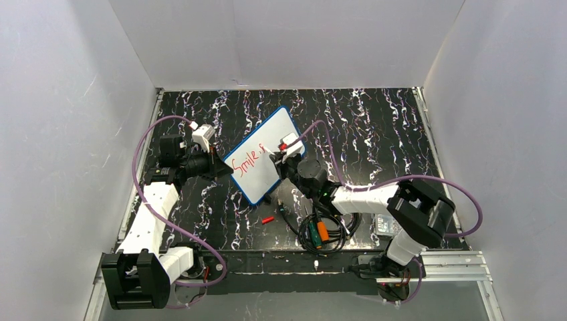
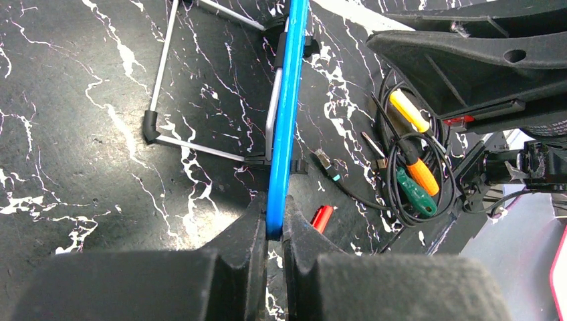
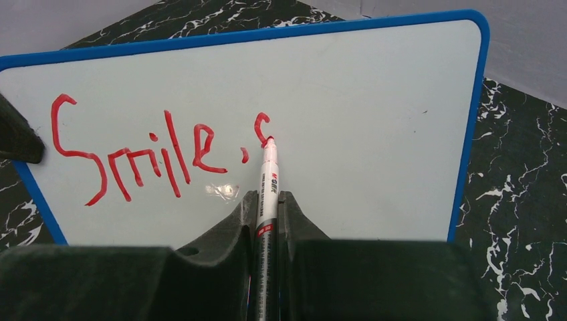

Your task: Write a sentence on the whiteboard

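**Whiteboard, propped, partly written**

Whiteboard (image 1: 257, 179): blue-rimmed, propped on a wire stand (image 2: 194, 144) mid-table (image 1: 374, 134), its face turned toward the right arm.
Sentence (image 3: 144, 157): red, reads "Smile," plus the start of one more letter.
Left gripper (image 2: 274, 214): pinching the board's blue edge.
Right gripper (image 3: 267, 200): clamped on a marker (image 3: 269, 177), whose red tip touches the board at the rightmost stroke.
Red cap (image 1: 268, 219): lying on the table near the board's lower corner.
Cable bundle (image 1: 325, 231): holds orange and green tools, beside the right arm.
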You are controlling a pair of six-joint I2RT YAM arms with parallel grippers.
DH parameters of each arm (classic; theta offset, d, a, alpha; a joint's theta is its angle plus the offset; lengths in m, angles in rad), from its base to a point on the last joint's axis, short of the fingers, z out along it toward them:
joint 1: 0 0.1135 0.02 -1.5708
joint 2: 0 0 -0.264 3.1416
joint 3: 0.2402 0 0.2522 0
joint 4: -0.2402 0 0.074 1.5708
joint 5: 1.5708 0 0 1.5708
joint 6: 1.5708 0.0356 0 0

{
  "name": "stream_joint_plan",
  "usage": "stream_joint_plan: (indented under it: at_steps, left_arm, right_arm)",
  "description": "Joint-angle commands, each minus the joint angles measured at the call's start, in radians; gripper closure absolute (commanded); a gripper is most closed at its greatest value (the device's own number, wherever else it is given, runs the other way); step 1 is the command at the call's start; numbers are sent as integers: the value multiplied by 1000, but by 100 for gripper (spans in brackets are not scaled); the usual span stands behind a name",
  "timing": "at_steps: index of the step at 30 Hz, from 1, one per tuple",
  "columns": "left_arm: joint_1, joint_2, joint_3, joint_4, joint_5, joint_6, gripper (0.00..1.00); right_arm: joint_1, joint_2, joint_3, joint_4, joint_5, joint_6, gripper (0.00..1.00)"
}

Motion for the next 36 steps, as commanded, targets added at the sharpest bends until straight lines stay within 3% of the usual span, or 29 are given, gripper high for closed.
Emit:
stream_joint_plan:
  at_steps: [1, 17, 36]
  left_arm:
    - [-12, 10, 7, -75, -24, 45, 100]
    - [-12, 13, 9, -74, -23, 45, 100]
    - [-12, 12, 7, -74, -22, 44, 100]
  right_arm:
    - [-14, 24, 53, 44, 39, -17, 99]
    - [-25, -37, 40, 68, -2, -16, 99]
    - [-25, 4, 58, 42, -27, -36, 99]
